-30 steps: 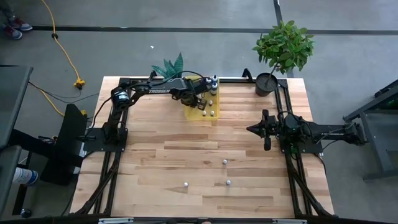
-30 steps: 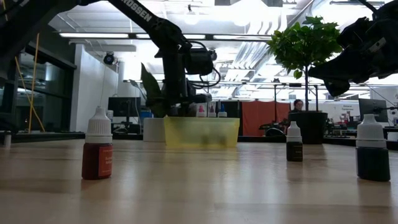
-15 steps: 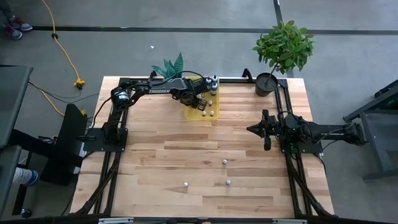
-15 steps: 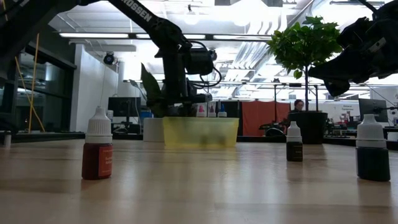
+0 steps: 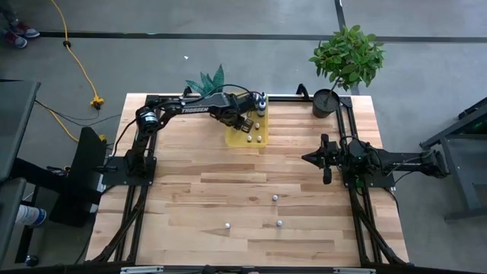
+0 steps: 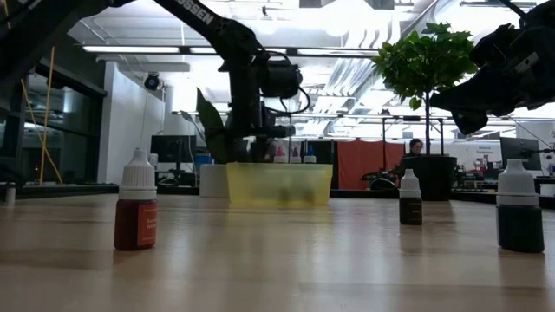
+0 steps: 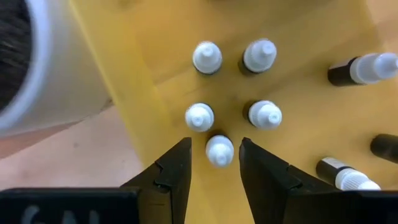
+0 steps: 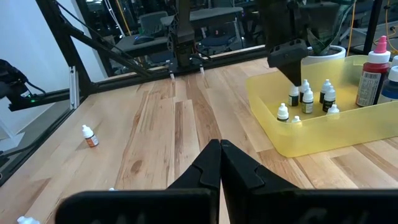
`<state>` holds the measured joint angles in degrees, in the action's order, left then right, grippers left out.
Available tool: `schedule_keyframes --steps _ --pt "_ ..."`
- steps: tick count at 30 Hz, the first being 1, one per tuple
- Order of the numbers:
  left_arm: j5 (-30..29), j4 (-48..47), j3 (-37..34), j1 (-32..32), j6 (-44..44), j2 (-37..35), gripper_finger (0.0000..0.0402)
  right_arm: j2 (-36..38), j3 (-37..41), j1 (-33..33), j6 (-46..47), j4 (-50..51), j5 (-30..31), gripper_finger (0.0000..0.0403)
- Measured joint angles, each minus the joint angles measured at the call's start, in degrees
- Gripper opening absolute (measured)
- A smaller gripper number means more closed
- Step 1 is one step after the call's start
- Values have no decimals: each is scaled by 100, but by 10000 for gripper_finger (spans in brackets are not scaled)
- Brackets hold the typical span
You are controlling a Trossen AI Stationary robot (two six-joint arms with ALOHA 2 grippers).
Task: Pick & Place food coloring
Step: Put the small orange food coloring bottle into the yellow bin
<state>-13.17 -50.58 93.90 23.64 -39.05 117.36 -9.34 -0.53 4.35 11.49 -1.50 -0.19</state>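
- Holding my left gripper (image 7: 214,163) above the yellow tray (image 5: 238,139) near the far edge of the table, I see its fingers spread, with one small white-capped bottle (image 7: 219,150) standing between them and touched by neither. I judge this is a release, since the bottle stands upright on the tray floor.
- Around that bottle stand four more food coloring bottles (image 7: 233,84) in a tight cluster, caps up. Packing them close leaves tray floor for the rest, but it also gives my fingers little room, so I would lift straight up rather than swing sideways.
- Further along the tray floor, a few dark-bodied bottles (image 7: 362,68) stand upright.
- At the tray's far end, taller bottles (image 8: 374,73) with colored bodies stand against the wall, out of the way of the small ones.
- Three bottles (image 5: 275,198) wait on the bare wood toward the near edge, well apart from the tray; in the low view one is red (image 6: 136,211) and two are dark (image 6: 410,198). By my reckoning the task is well along but not finished.
- My right gripper (image 8: 219,148) waits by the right edge of the table, fingers pressed together and holding nothing, parked clear of the left arm's path.
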Motion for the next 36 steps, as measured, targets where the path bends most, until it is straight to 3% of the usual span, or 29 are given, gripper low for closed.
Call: schedule_keyframes --steps 9,20,28,36 --pt "-72 -522 709 -131 510 0 127 0 0 1 0 -1 0 0" --pt "-48 -1238 2381 -523 1545 0 127 -2 0 1 0 -1 0 0" --pt "333 -1936 3302 -997 1934 0 127 -1 0 1 0 -1 0 0" --pt "472 -2881 3676 -1654 1364 -92 182 -1 1 -1 -1 -1 0 0"
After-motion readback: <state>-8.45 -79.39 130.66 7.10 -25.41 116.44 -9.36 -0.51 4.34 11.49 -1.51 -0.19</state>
